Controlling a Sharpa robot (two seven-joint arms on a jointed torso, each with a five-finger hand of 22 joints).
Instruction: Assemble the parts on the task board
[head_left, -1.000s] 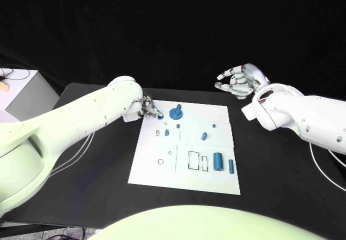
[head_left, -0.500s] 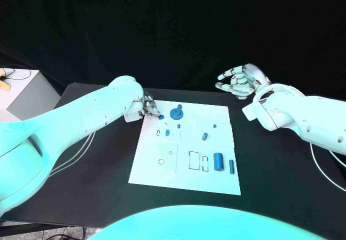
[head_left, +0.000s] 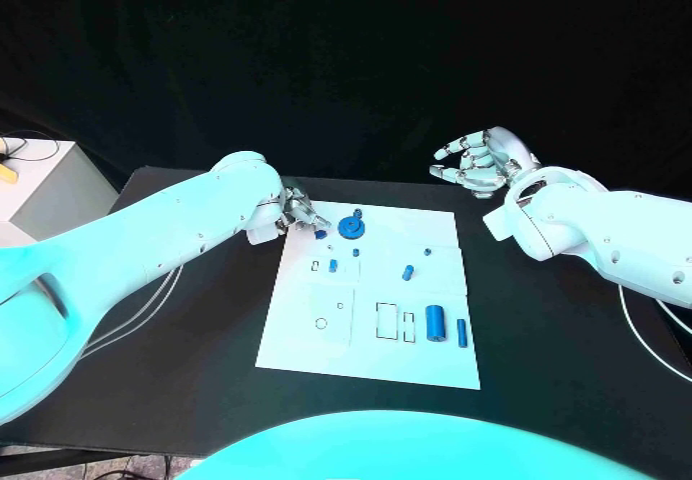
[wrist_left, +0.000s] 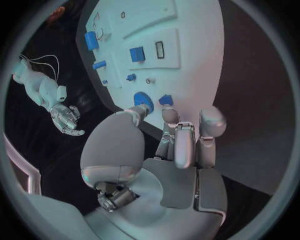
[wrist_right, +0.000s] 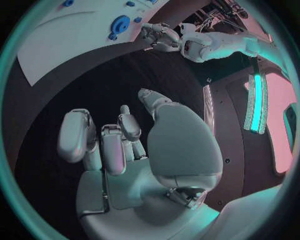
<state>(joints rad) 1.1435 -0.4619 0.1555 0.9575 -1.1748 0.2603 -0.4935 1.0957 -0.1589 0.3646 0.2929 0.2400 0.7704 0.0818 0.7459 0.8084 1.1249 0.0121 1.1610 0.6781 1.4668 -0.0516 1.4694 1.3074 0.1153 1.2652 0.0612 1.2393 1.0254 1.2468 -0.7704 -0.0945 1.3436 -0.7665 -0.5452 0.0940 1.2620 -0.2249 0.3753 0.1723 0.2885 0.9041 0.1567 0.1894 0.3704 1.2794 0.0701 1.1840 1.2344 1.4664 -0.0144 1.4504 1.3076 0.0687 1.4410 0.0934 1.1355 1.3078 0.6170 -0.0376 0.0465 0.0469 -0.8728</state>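
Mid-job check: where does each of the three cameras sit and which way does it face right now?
Head view: on the robot's head, looking down at the task board; both arms enter, the left robot hand at the board's far corner, the right robot hand raised beyond it.
Left wrist view: behind the left robot hand, facing the board.
Right wrist view: behind the right robot hand, facing the black table.
Shared: the big blue round part.

Head camera looks down on the task board (head_left: 368, 300); both wrist cameras share its far end
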